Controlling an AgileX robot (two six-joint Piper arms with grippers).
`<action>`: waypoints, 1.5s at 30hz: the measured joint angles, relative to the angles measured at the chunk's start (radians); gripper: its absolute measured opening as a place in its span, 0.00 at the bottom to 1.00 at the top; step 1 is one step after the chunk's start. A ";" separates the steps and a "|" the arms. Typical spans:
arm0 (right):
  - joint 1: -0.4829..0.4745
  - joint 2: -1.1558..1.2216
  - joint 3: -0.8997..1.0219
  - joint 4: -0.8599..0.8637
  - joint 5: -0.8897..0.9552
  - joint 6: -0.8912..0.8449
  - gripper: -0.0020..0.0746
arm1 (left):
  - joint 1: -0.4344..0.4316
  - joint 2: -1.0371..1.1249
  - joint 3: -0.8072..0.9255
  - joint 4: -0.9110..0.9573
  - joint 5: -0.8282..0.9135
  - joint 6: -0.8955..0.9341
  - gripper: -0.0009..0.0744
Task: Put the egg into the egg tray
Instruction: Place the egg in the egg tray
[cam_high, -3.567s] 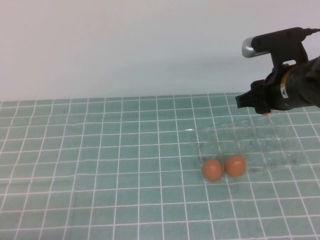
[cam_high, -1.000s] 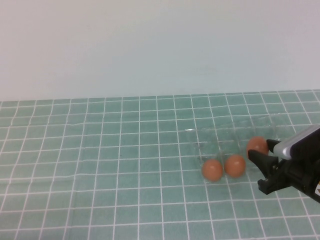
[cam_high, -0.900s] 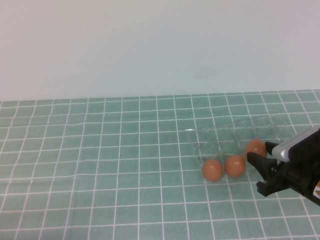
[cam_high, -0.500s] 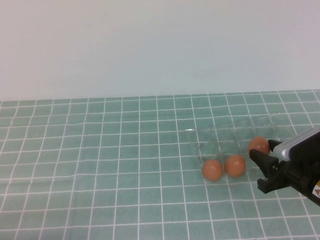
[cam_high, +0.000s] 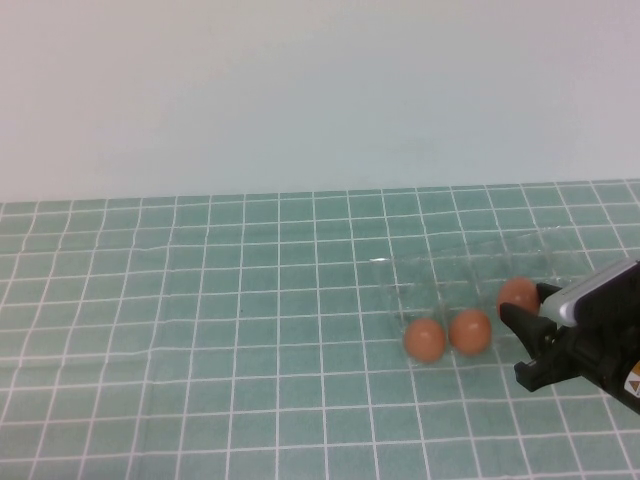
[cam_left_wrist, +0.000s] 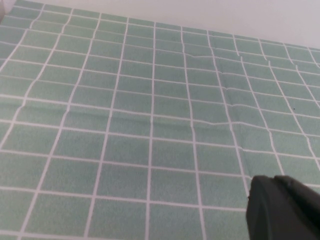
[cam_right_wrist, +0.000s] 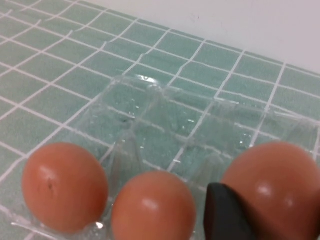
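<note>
My right gripper (cam_high: 524, 303) is at the right of the high view, shut on an orange-brown egg (cam_high: 517, 296) and holding it at the near right part of the clear plastic egg tray (cam_high: 480, 272). In the right wrist view the held egg (cam_right_wrist: 277, 185) sits against one dark finger (cam_right_wrist: 225, 217), with the tray's cups (cam_right_wrist: 150, 115) below it. Two more eggs (cam_high: 425, 340) (cam_high: 470, 330) sit side by side in the tray's near left cups. My left gripper (cam_left_wrist: 282, 210) shows only in the left wrist view as a dark shape over bare cloth.
A green checked cloth (cam_high: 200, 330) covers the table and ends at a pale wall at the back. The cloth is slightly wrinkled in the left wrist view (cam_left_wrist: 150, 115).
My right arm came down from high above the tray's far right to its near right side. In the last second the gripper and egg sank slightly.
</note>
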 joint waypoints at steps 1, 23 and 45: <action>0.000 0.001 0.000 0.000 0.000 0.000 0.46 | 0.000 0.000 0.000 0.000 0.000 0.000 0.01; 0.000 0.072 0.000 0.011 -0.045 -0.033 0.45 | 0.000 0.000 0.000 0.000 0.000 0.000 0.01; 0.000 0.072 0.000 0.018 -0.047 -0.041 0.54 | 0.000 0.000 0.000 0.000 0.000 0.000 0.01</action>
